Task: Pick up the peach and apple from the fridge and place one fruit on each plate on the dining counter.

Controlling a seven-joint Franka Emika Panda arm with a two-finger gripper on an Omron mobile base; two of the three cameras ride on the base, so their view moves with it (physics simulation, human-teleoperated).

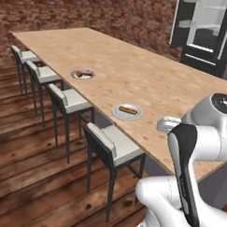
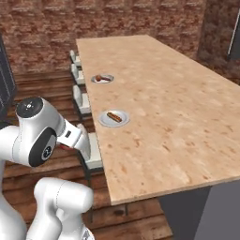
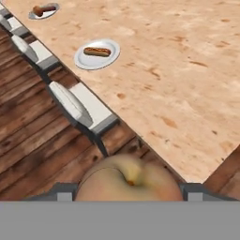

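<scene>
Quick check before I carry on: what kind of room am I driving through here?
Most likely a home kitchen with a dining area: a long wood-grain dining counter with stools along one side, two plates set on it, and an open fridge at the far end against brick walls.

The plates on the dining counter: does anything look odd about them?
Yes. The near plate already holds a hot dog and the far plate a brown sausage, leaving little bare room for fruit.

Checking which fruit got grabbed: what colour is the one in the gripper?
Pale yellowish-orange peach, clearest in the hand view.
</scene>
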